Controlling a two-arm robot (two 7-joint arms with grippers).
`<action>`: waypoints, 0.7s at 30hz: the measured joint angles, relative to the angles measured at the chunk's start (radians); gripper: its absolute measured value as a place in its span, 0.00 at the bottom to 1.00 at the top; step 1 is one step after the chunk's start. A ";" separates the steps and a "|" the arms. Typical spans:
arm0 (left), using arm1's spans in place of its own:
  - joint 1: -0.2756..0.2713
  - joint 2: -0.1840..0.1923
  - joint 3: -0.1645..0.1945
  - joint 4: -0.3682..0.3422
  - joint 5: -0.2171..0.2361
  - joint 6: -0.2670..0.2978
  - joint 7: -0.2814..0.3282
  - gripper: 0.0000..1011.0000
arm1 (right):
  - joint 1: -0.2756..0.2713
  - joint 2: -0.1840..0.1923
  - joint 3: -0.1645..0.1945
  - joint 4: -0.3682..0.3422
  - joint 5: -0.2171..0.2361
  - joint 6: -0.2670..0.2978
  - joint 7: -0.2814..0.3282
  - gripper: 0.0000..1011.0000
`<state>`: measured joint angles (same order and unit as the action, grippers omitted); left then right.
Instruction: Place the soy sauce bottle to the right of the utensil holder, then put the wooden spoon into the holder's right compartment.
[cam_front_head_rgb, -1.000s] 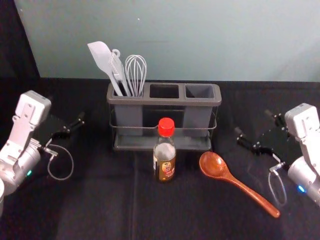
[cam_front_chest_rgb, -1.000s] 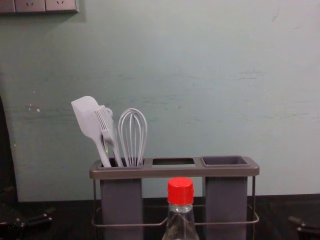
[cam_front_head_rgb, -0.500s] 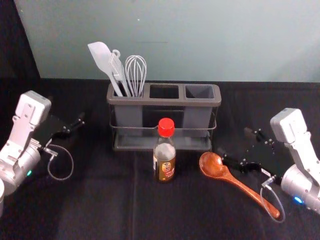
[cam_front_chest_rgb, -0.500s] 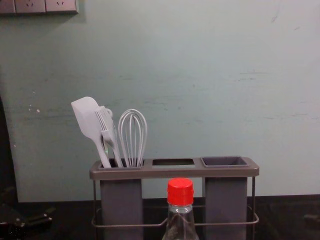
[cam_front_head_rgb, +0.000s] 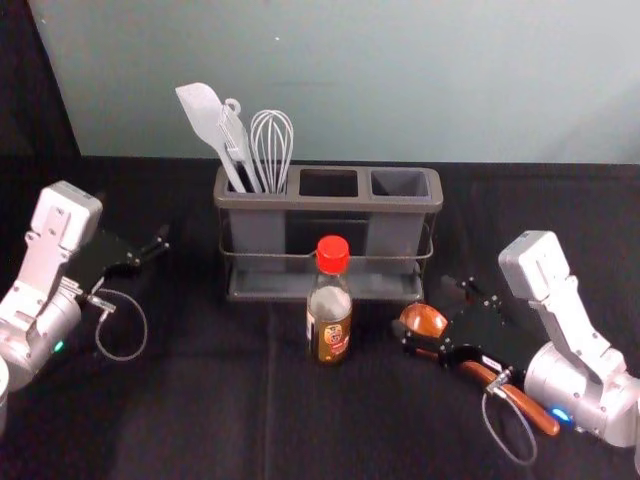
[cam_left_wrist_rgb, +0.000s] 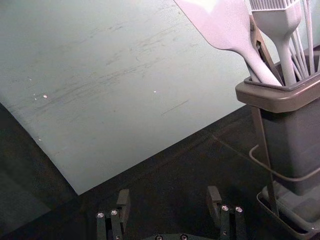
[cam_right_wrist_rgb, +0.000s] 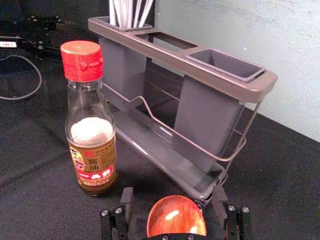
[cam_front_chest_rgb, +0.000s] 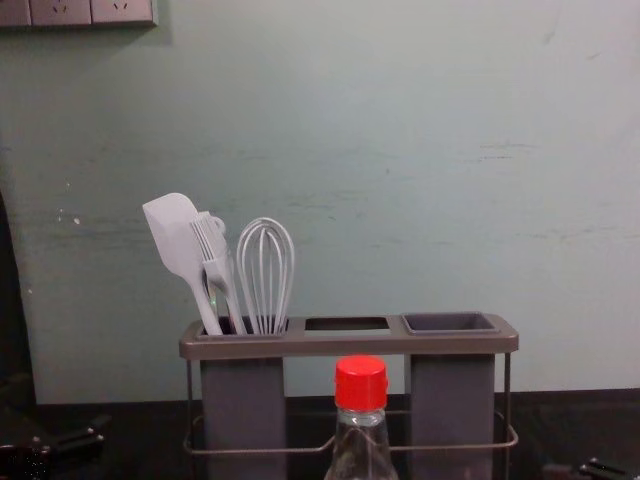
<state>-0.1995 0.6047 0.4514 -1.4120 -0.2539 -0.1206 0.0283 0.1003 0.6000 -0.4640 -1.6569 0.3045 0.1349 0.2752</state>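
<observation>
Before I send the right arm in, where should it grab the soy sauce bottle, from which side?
I'd take the soy sauce bottle by its label, from the robot's right, where the right gripper hovers open. It stands upright, straight-sided below a tapering neck; the utensil holder behind looks close.

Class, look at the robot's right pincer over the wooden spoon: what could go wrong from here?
The right pincer, open above the bowl of the wooden spoon, could nudge or spin the spoon if it drops lower. Swinging toward the upright soy sauce bottle on its left, it might tip the bottle over. And the bottle stands close in front of the utensil holder, so a clumsy grasp could bump the holder.
</observation>
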 joint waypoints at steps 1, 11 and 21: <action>0.000 0.000 0.000 0.000 0.000 0.000 0.000 0.99 | -0.001 -0.003 0.000 0.001 -0.002 -0.002 0.000 0.99; 0.000 0.000 0.000 0.000 0.000 0.000 0.000 0.99 | -0.001 -0.002 0.001 0.002 -0.003 -0.003 0.000 0.99; 0.000 0.000 0.000 0.000 0.000 0.000 0.000 0.99 | -0.001 0.000 0.002 0.001 -0.003 -0.003 0.000 0.99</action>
<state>-0.1995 0.6047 0.4513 -1.4120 -0.2539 -0.1205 0.0283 0.0994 0.6000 -0.4621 -1.6560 0.3015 0.1319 0.2752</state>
